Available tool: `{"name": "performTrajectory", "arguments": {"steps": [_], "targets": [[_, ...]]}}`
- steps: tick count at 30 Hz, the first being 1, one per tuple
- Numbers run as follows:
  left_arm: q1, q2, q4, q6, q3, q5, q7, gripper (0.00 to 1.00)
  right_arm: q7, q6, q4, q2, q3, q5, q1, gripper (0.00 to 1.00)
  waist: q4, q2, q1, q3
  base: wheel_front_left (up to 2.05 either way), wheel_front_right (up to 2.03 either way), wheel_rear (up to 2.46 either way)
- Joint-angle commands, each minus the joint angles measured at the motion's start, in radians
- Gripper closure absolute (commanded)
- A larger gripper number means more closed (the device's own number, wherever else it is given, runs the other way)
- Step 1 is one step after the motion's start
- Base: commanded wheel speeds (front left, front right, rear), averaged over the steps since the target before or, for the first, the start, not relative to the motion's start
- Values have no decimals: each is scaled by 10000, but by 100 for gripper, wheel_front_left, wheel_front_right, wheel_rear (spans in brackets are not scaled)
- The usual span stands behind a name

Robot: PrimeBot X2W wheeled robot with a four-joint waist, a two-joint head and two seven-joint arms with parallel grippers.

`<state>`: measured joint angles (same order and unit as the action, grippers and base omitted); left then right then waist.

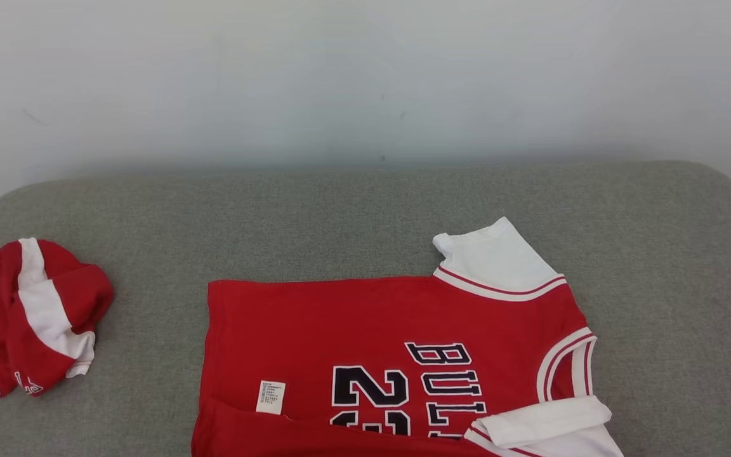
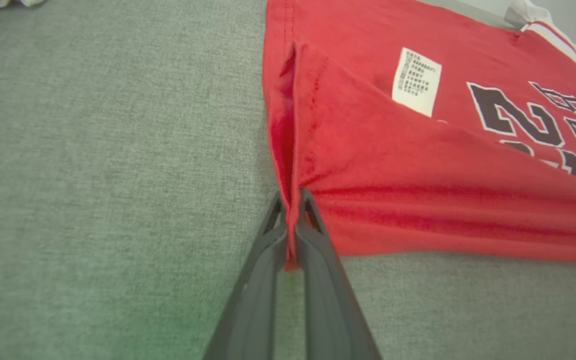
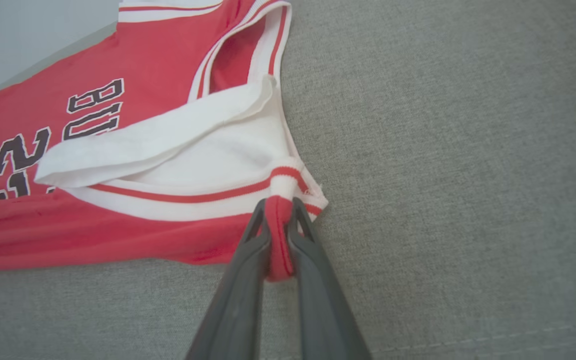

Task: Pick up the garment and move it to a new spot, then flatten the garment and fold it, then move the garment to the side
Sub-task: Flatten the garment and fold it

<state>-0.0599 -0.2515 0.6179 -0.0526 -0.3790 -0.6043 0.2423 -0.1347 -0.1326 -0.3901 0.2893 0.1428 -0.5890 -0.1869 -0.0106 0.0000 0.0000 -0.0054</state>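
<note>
The garment (image 1: 397, 336) is a red basketball jersey with white sleeves, black lettering and a white care label, lying partly folded over on the grey cushion with its near edge past the bottom of the head view. In the left wrist view my left gripper (image 2: 292, 200) is shut on the hem corner of the garment (image 2: 418, 165), red cloth pinched between the dark fingers. In the right wrist view my right gripper (image 3: 279, 202) is shut on the striped shoulder edge of the garment (image 3: 118, 220), beside the folded white sleeve (image 3: 168, 145).
A second red and white piece of clothing (image 1: 29, 317) lies crumpled at the far left of the grey cushion (image 1: 365, 216). A pale wall rises behind the cushion. Bare grey fabric stretches to the right of the jersey and behind it.
</note>
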Motion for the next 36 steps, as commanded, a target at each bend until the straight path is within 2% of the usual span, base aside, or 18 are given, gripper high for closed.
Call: {"name": "performTrajectory", "arguments": {"steps": [1, 2, 3, 4, 5, 14, 17, 19, 22, 30, 36], "targets": [[170, -70, -52, 60, 55, -57, -27, 100, 77, 30, 81, -61, -145, 125, -143, 100, -15, 0, 0, 22, 0, 0, 0], [186, -61, -68, 90, 51, -71, -46, 100, 170, 30, 171, -146, -231, 209, -180, 100, -18, 0, 0, 28, 0, 0, 0], [171, -72, -65, 122, 22, -22, -40, 98, 231, 28, 268, -222, -313, 306, -197, 92, -15, 0, 0, 35, 0, 0, 0], [149, -89, -56, 142, -17, 54, -29, 60, 256, 28, 362, -281, -396, 423, -204, 56, -12, 0, 0, 34, 0, 0, 0], [135, -83, -39, 169, -48, 90, -15, 0, 257, 27, 466, -356, -445, 505, -189, 1, -5, 0, 0, 31, 0, 0, 0], [310, -21, -744, 286, 432, 309, 224, 0, -159, 25, 1340, -633, -808, 1223, -95, 0, 191, 0, 0, -52, 0, 0, 0], [511, 78, -1594, 403, 936, 642, 232, 0, -460, 25, 1549, -685, -873, 1497, 34, 0, 274, 0, 0, -86, 0, 0, 0], [859, 277, -2538, 426, 1567, 1205, 231, 0, -734, 25, 1680, -847, -897, 1733, 181, 0, 312, 0, 0, -98, 0, 0, 0], [1222, 585, -3231, 440, 2149, 1865, 231, 0, -955, 25, 1688, -942, -811, 1908, 324, 0, 297, 0, 0, -93, 0, 0, 0], [1569, 1468, -3569, -9, 3114, 2871, 234, 0, -1265, 25, 1419, -1210, -902, 2275, 404, 0, 304, 0, 0, -93, 0, 0, 0], [526, 1601, -3017, -351, 3402, 3090, 234, 0, -1306, 25, 1250, -1160, -866, 2507, 1118, 0, 30, 0, 0, 189, 0, 0, 0]]}}
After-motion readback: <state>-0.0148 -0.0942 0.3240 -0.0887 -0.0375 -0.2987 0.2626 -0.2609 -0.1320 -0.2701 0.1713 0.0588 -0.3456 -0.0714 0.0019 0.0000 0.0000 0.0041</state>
